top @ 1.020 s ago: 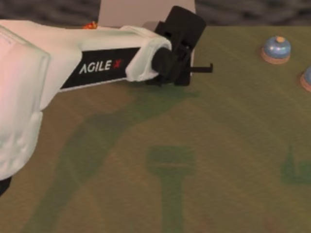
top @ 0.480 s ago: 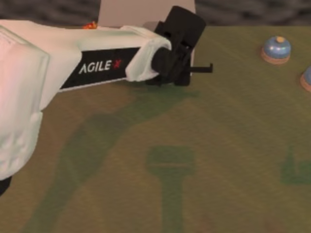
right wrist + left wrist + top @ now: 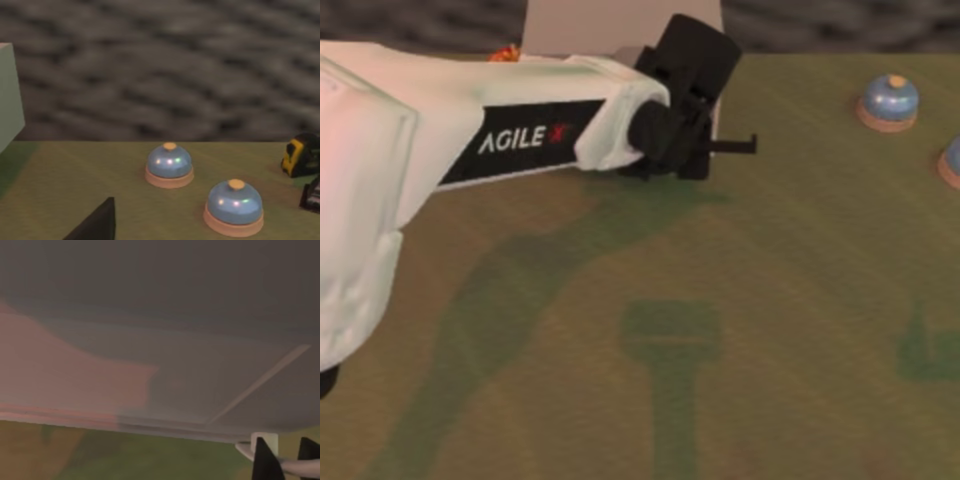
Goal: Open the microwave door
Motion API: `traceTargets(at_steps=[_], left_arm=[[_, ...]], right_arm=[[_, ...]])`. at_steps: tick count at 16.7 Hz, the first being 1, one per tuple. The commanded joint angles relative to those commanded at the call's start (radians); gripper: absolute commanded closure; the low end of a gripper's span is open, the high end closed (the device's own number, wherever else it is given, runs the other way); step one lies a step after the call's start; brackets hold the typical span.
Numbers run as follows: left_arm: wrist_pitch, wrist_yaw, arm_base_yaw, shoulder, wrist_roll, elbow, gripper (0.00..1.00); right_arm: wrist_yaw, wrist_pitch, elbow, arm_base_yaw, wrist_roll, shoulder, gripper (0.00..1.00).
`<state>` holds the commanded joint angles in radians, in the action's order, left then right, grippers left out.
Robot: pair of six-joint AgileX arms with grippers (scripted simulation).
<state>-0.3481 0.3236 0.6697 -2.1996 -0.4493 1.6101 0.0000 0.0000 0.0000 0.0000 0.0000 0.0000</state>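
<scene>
The microwave [image 3: 590, 25] stands at the back edge of the table, seen from above as a pale grey block partly hidden by my left arm. In the left wrist view the microwave door [image 3: 175, 340] fills the picture, and the pinkish area is light falling on its front. My left gripper [image 3: 287, 460] is at the door's white handle [image 3: 265, 439]; its black fingertips [image 3: 264, 462] are shut on the pale handle bar. From above, the left gripper [image 3: 705, 140] is at the microwave's front. My right gripper [image 3: 95, 227] stays off to the right, outside the top view.
Two blue bells on tan bases [image 3: 889, 100] [image 3: 950, 160] sit at the right of the table. A yellow and black tape measure [image 3: 301, 155] and a dark object [image 3: 312, 195] lie beyond them. A small orange thing [image 3: 503, 52] shows behind my left arm.
My left arm has eased slightly to the left, and its gripper has stayed at the microwave's front. The bells have not moved.
</scene>
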Motion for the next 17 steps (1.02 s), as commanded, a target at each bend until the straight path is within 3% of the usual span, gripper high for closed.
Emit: traceTargets(at_steps=[5, 17], left_arm=[[0.039, -0.025, -0.012, 0.040, 0.043, -0.054, 1.00], [0.039, -0.025, -0.012, 0.040, 0.043, -0.054, 1.00]], right_arm=[[0.000, 0.000, 0.000, 0.000, 0.000, 0.000, 0.00], [0.000, 0.000, 0.000, 0.000, 0.000, 0.000, 0.00]])
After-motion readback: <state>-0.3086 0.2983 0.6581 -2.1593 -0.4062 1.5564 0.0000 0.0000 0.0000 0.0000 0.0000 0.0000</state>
